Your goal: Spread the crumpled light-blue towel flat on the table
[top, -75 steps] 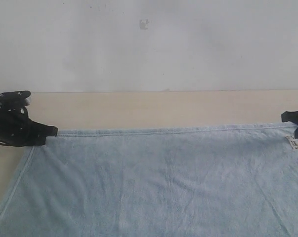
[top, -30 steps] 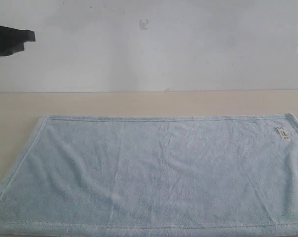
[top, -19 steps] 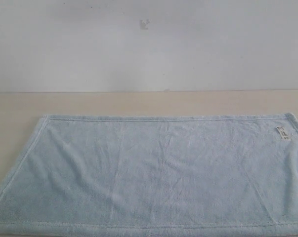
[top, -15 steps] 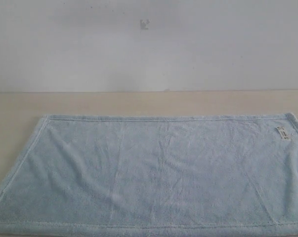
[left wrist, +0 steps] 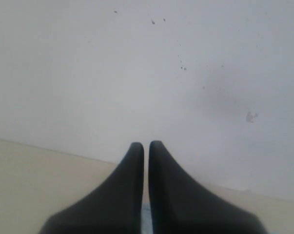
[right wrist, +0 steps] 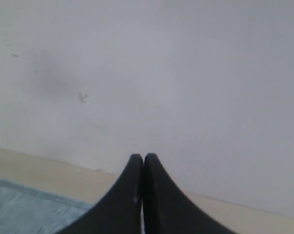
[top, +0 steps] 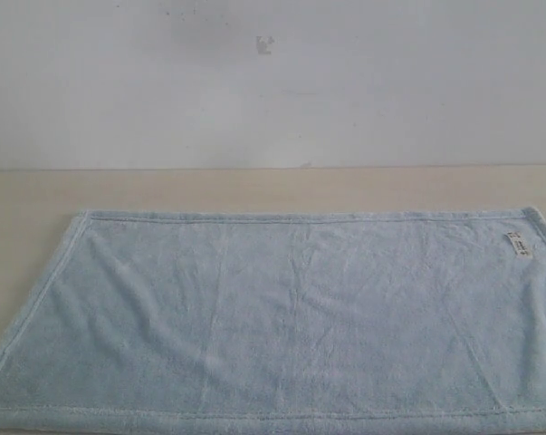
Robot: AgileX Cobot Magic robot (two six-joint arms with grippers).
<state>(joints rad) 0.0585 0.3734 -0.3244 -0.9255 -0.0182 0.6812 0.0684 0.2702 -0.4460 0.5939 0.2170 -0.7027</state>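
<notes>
The towel (top: 282,317) now lies spread open on the table (top: 254,190). Its far hem runs straight and roughly parallel to the table's far edge, with a band of bare surface between the two, and its near hem is towards the table's near side. Its small white tag (top: 517,246) lies flat by the far right corner of the cloth. A moment ago both arms pressed on the two far corners and held the far hem taut. They then lifted away, and the exterior view no longer shows either of them. The cloth has not moved over the last second, so it settled where it was left. The left gripper (left wrist: 146,146) is closed on nothing, its fingers pressed almost together and pointing at the whitish wall (top: 345,91) above the table. The right gripper (right wrist: 143,158) is likewise clenched and empty, with a corner of the blue cloth visible below it. Only faint creases remain on the surface and no fold or bunching shows, though the right edge of the cloth runs out of the exterior view. I judge the spreading done, with nothing left to smooth.
</notes>
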